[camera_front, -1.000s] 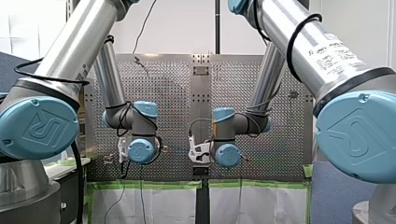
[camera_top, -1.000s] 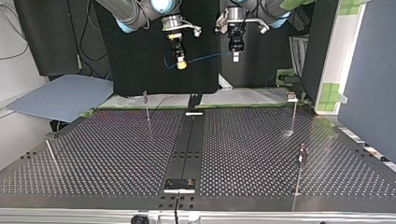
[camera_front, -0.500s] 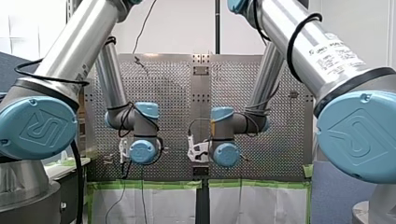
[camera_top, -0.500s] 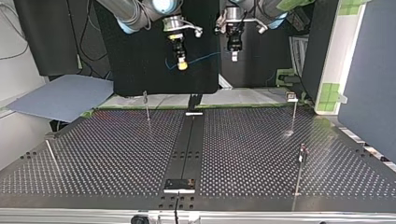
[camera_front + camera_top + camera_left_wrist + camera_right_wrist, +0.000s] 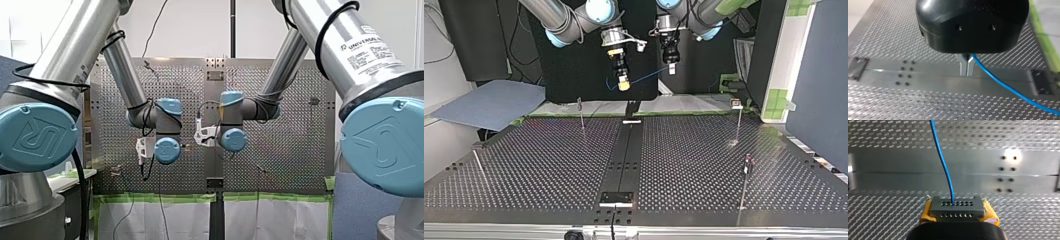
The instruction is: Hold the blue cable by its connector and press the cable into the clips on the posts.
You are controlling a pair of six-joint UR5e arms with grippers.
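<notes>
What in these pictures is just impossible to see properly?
Posts, top view: their clips are too small to make out.
Blue cable, left wrist view: cut off by the edge, so its far end is unseen.
Connector, right wrist view: its rear is hidden behind my right gripper.
My left gripper, front view: hidden behind its arm's wrist.

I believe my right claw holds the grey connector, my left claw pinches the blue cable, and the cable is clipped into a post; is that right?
Not quite: the blue cable is in no clip. The top view shows it hanging in air between the right claw and left claw, clear of every post. Otherwise right.
</notes>
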